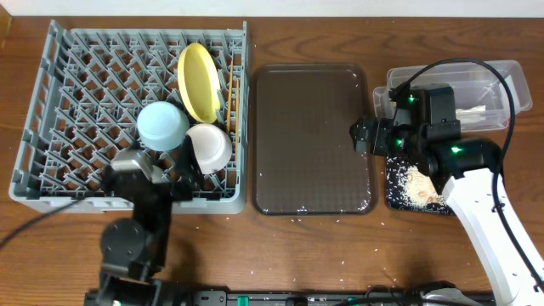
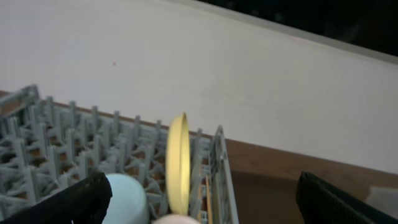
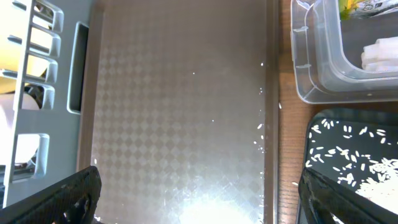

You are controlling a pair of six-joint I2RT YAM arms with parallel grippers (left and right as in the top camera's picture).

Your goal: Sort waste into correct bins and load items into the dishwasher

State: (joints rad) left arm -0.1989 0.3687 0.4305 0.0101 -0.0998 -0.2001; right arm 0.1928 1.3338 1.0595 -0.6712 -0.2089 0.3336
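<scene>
One yellow plate (image 1: 197, 81) is standing on edge in the grey dish rack (image 1: 51, 153). Two bowls, one light blue bowl (image 1: 162, 125) and one white bowl (image 1: 211, 144), are sitting just beside it. One clear tub (image 1: 510, 76) is holding a white tissue (image 1: 470, 110). One black tray (image 3: 373, 124) beside it is carrying rice crumbs (image 1: 416, 185). Both sets of jaws are gaping wide and empty, the left gripper (image 2: 205, 202) hovering over the rack and the right gripper (image 3: 205, 199) over the brown serving tray (image 1: 310, 127).

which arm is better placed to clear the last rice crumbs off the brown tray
Right. Its jaws hang open at the right edge of the brown tray, close to the stray crumbs and beside the black tray holding rice. The left arm is over at the dish rack.
</scene>
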